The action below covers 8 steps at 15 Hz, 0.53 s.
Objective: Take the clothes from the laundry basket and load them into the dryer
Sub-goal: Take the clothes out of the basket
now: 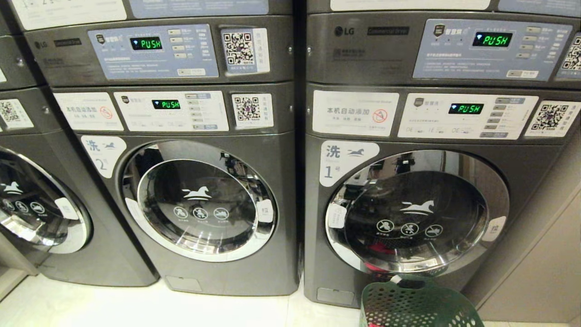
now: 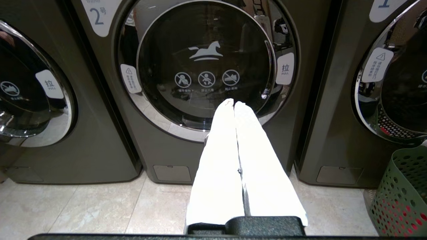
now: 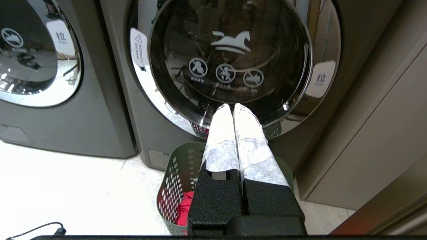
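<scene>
So, green laundry basket [image 1: 420, 304] sits on floor [image 1: 136, 309] right in front of machine 1 [image 1: 417, 213], door shut, red clothes [image 3: 185, 208] inside basket. Left gripper [image 2: 234, 104] fingers pressed together, holding nothing, facing machine 2 [image 2: 206, 66]. Right gripper [image 3: 232, 106] fingers closed too, empty, above basket.

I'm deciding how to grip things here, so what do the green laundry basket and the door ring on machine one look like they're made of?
Laundry basket: probably moulded plastic with a matte green finish; the sign is its even rows of punched holes in a thin wall.
Door ring on machine one: polished chrome-look metal or plated plastic, I can't tell which; it mirrors the room brightly around the dark, glossy, glass-like window.
</scene>
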{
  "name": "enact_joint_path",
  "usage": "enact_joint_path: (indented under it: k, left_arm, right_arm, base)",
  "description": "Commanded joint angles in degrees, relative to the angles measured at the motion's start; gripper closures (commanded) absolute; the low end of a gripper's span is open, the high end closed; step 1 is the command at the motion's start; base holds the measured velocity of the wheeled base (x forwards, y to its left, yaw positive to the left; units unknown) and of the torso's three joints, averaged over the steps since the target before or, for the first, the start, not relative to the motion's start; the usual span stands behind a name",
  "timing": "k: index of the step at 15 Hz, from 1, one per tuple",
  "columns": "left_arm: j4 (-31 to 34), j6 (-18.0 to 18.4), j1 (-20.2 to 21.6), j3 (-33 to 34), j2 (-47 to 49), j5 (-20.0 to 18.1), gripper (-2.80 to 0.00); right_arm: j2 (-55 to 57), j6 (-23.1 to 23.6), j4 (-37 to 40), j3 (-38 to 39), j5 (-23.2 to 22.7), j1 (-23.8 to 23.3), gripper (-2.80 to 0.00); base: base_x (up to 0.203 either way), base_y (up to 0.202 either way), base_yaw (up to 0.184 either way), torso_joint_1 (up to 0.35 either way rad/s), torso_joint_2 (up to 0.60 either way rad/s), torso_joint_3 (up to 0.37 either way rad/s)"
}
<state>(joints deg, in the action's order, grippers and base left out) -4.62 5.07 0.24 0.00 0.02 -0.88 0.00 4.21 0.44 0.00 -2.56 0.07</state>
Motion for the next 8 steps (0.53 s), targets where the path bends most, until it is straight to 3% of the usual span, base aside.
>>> enact_joint_path:
  k: [1,8]
  left_arm:
    - [0.0,0.0,0.0,1.9,-0.1,0.0,0.00]
    - [0.0,0.0,0.0,1.9,-0.1,0.0,0.00]
  right_arm:
    - [0.1,0.1,-0.1,0.1,0.1,0.0,0.00]
    - [0.0,-0.2,-0.1,0.1,0.1,0.0,0.00]
  base:
    - [0.000,0.000,0.000,-0.149,0.47,0.320]
    - [0.000,0.000,0.000,-0.119,0.46,0.343]
